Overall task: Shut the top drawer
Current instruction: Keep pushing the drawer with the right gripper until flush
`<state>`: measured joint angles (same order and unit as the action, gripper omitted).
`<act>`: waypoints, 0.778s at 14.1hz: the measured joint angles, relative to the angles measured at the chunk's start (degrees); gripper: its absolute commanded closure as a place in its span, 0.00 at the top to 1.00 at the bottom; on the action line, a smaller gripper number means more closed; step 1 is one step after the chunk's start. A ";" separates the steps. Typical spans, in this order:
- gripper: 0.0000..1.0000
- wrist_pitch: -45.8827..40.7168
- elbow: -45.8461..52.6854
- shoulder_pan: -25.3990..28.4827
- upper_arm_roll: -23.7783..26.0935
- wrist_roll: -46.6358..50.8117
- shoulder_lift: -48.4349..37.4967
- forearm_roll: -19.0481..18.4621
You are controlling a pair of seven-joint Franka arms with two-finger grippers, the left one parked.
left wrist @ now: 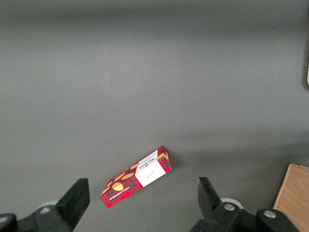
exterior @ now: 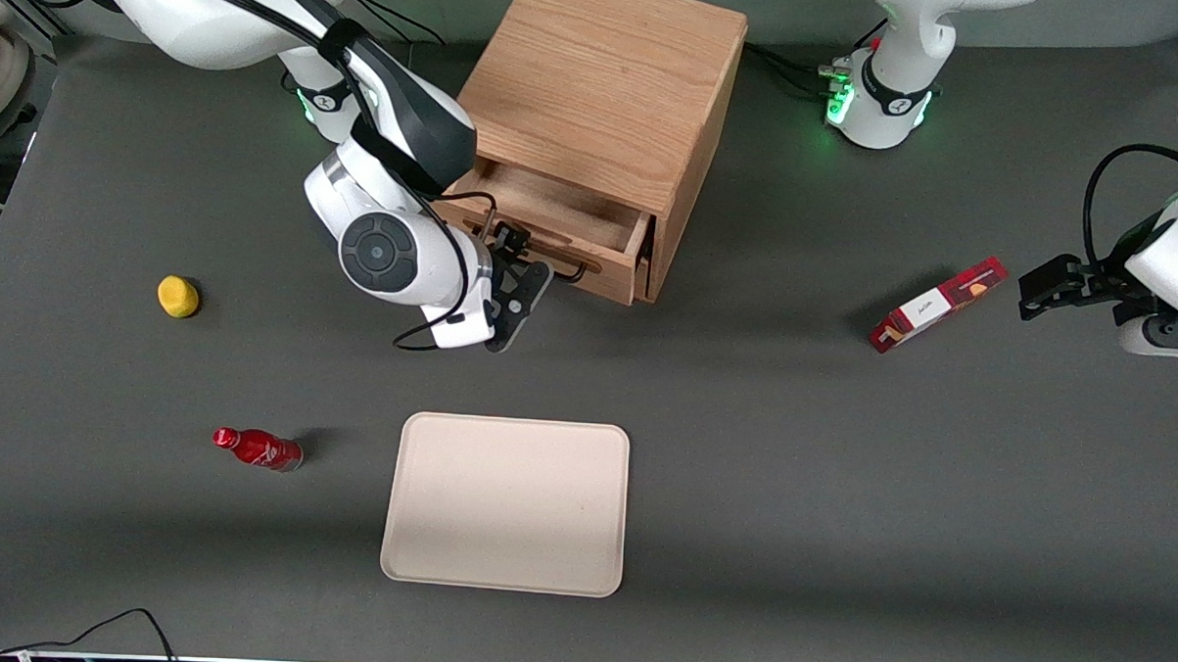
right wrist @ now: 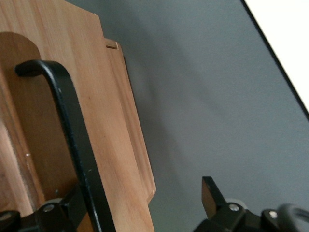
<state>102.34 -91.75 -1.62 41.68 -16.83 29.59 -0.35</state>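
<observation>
The top drawer (exterior: pixel 566 216) stands pulled out of the light oak cabinet (exterior: pixel 608 77), its shallow tray body open and bare inside. Its front panel (right wrist: pixel 108 145) carries a black wire handle (right wrist: pixel 67 121), which also shows in the front view (exterior: pixel 576 270). My right gripper (exterior: pixel 524 275) is at the drawer front, at the end toward the working arm. It is open (right wrist: pixel 142 205). The handle and the edge of the front panel lie between its fingers. One fingertip (right wrist: pixel 211 193) is clear over the grey table; the other is partly hidden by the handle.
A beige tray (exterior: pixel 507 503) lies nearer the front camera than the cabinet. A yellow ball (exterior: pixel 178 296) and a red bottle (exterior: pixel 257 448) lie toward the working arm's end. A red box (exterior: pixel 936 304) lies toward the parked arm's end, also in the left wrist view (left wrist: pixel 136 177).
</observation>
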 measured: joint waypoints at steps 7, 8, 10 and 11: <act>1.00 1.12 -3.83 -0.68 4.77 5.75 -1.84 0.00; 1.00 1.59 -4.50 -0.69 5.32 6.39 -2.26 0.00; 1.00 2.41 -5.64 -0.70 6.16 7.63 -2.93 -0.11; 1.00 2.73 -6.00 -0.72 6.21 7.86 -3.17 -0.17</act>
<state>105.06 -97.75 -2.35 47.90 -8.97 26.42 -0.52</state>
